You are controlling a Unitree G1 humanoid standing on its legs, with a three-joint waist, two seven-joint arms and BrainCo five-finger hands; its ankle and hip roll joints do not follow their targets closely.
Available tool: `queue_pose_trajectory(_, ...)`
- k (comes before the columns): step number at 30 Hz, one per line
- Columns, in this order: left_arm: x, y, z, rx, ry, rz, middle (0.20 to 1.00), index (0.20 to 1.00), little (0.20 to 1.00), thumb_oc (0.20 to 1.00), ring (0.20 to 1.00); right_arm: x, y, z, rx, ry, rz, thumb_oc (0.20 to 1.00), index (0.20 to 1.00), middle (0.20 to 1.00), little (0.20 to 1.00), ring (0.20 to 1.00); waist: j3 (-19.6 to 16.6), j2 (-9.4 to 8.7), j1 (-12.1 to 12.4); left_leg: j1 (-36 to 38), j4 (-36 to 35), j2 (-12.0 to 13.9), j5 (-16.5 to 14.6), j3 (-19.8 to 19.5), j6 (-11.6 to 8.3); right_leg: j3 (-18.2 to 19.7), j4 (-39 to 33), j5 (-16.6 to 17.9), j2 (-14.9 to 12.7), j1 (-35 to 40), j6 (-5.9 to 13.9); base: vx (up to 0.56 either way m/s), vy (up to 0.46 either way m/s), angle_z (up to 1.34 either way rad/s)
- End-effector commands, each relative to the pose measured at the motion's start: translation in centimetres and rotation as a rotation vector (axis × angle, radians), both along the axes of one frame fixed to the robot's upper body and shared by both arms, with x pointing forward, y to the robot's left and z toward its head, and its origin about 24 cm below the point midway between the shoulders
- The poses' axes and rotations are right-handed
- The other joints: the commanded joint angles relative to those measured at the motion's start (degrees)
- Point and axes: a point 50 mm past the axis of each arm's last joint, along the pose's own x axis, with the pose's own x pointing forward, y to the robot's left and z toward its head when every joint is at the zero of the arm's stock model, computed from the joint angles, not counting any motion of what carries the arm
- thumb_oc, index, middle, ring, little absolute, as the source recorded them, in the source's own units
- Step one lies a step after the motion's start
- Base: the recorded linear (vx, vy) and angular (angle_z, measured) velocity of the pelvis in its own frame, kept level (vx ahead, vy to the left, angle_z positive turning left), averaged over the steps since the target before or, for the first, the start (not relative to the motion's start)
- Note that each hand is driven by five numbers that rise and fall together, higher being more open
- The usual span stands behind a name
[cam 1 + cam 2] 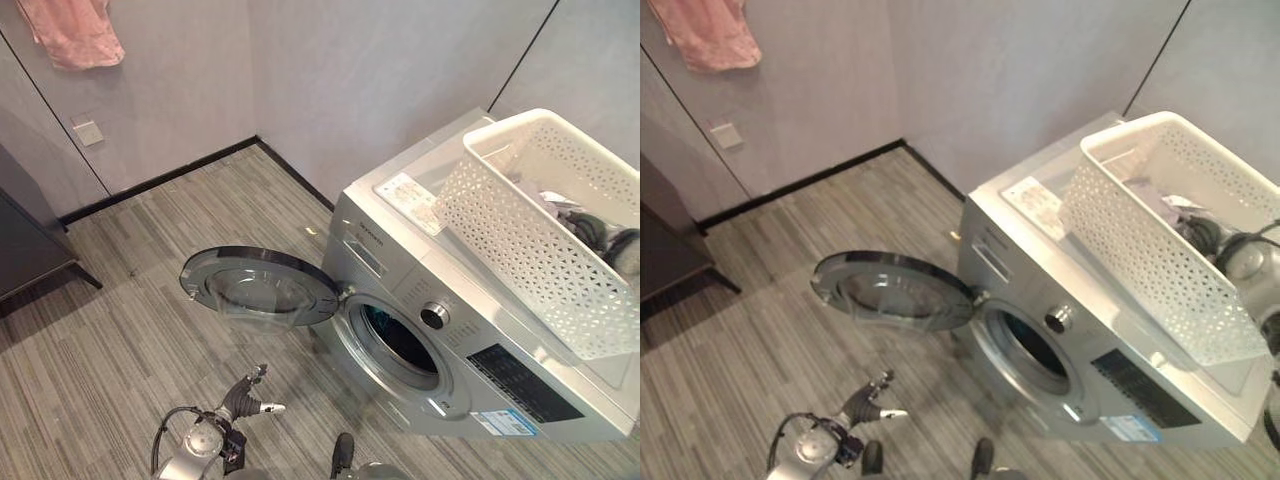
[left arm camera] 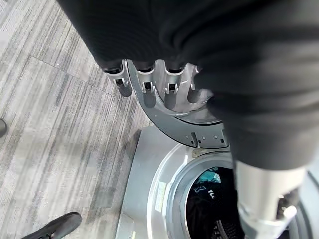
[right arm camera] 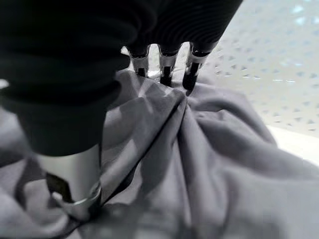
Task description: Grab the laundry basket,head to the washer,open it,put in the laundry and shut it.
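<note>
The silver washer [image 1: 480, 350] stands at the right with its round door [image 1: 260, 285] swung wide open to the left. Dark laundry [image 2: 207, 191] lies in the drum [image 1: 400, 340]. On the washer's top sits the white perforated laundry basket [image 1: 520, 230], holding grey and dark clothes [image 1: 560, 205]. My right hand [image 3: 165, 67] is down in the basket, fingers and thumb dug into a bunched grey cloth [image 3: 209, 149]. Low in front of the open door, my left hand [image 1: 243, 400] hangs with relaxed fingers [image 2: 144, 82], holding nothing.
A grey wall runs close behind the washer. A sheet of paper [image 1: 410, 198] lies on the washer's top beside the basket. A dark cabinet [image 1: 25, 245] stands at the far left, a pink cloth [image 1: 72, 32] hangs on the wall above. Striped floor stretches left of the door.
</note>
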Motion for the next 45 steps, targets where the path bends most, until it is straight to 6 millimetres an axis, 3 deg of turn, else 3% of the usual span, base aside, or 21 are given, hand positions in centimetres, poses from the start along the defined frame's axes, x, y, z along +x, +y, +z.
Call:
queue_pose_trajectory(1,2.6,-2.1,2.3,-0.053,-0.122,-0.107,1.000,1.000,1.000,1.000,1.000,1.2,1.7,0.0,-0.033,0.071,0.063,1.000,1.000,1.000,1.000,1.000,2.93,1.32,2.90,2.19,0.46,6.11,4.15,0.17,-2.29,0.17,0.52,-3.59,-3.47,-0.66,4.47,-0.04,-0.064,0.00)
queue_pose_trajectory(8,2.7,-2.0,2.6,-0.049,-0.134,-0.131,1.000,1.000,1.000,1.000,1.000,0.3,2.6,-3.8,-0.054,0.302,0.124,1.000,1.000,1.000,1.000,1.000,4.85,1.81,3.68,-1.27,0.46,6.32,6.93,-0.93,-2.54,-0.59,0.99,-3.50,-3.54,-3.28,4.28,-0.02,-0.032,0.07)
queue_pose_trajectory(10,2.9,-2.1,2.6,-0.046,-0.137,-0.133,1.000,1.000,1.000,1.000,1.000,-0.2,2.5,-4.7,-0.033,0.340,0.117,0.200,0.200,0.200,0.200,0.200,5.12,2.04,3.59,-1.73,0.46,6.24,7.02,-0.83,-2.44,-0.70,1.73,-3.69,-3.85,-3.81,4.15,0.01,-0.009,0.06)
queue_pose_trajectory(15,3.2,-2.1,2.6,-0.036,-0.141,-0.122,1.000,1.000,1.000,1.000,1.000,-0.1,1.6,-4.7,-0.007,0.294,0.052,0.200,0.200,0.200,0.200,0.200,4.96,2.19,3.54,-1.52,0.46,6.10,6.78,-0.56,-2.25,-0.46,1.76,-3.75,-3.96,-3.72,4.15,0.00,0.000,0.01)
queue_pose_trajectory(22,3.5,-1.9,2.5,-0.026,-0.144,-0.080,1.000,1.000,1.000,1.000,1.000,0.8,0.6,-1.2,0.070,0.028,-0.030,0.200,0.200,0.200,0.200,0.200,3.93,2.34,2.78,0.02,0.46,5.84,5.43,0.14,-1.98,0.00,1.32,-3.68,-4.09,-2.30,4.33,0.02,0.013,0.00)
queue_pose_trajectory(24,3.5,-1.5,2.2,-0.016,-0.136,-0.052,1.000,1.000,1.000,1.000,1.000,1.1,-0.1,2.2,0.119,-0.153,-0.063,0.200,0.200,0.200,0.200,0.200,3.46,2.19,2.34,0.81,0.46,5.73,4.41,0.46,-1.83,0.32,1.12,-3.67,-4.09,-1.69,4.44,0.03,0.034,-0.01)
queue_pose_trajectory(30,3.2,-1.0,2.0,-0.010,-0.124,-0.046,1.000,1.000,1.000,1.000,1.000,0.0,-2.1,7.9,0.224,-0.454,-0.134,0.200,0.200,0.200,0.200,0.200,1.64,1.52,1.87,3.05,0.46,5.37,2.23,0.73,-1.42,0.35,0.60,-4.00,-4.08,0.90,4.56,0.04,0.023,-0.02)
queue_pose_trajectory(34,3.0,-0.7,1.9,-0.004,-0.117,-0.047,1.000,1.000,1.000,1.000,1.000,-1.0,-3.1,10.2,0.218,-0.554,-0.158,0.200,0.200,0.200,0.200,0.200,0.67,1.09,1.78,4.37,0.46,5.42,1.13,1.04,-1.30,0.37,0.52,-4.31,-4.16,2.25,4.69,0.03,0.016,-0.01)
queue_pose_trajectory(40,2.6,0.6,1.6,0.029,-0.096,-0.026,1.000,1.000,1.000,1.000,1.000,-3.2,-3.7,16.0,0.308,-0.864,-0.148,0.200,0.200,0.200,0.200,0.200,-2.06,-0.30,1.39,8.04,0.46,5.34,-1.30,2.07,-0.86,0.80,0.54,-4.91,-4.03,5.67,4.79,0.05,0.025,0.00)
queue_pose_trajectory(45,2.4,1.0,1.5,0.041,-0.090,-0.017,1.000,1.000,1.000,1.000,1.000,-3.6,-3.1,17.8,0.342,-0.967,-0.110,0.200,0.200,0.200,0.200,0.200,-2.86,-0.82,1.21,9.61,0.46,5.22,-1.88,2.60,-0.69,1.22,0.64,-4.94,-4.06,6.84,4.82,0.01,0.021,-0.01)
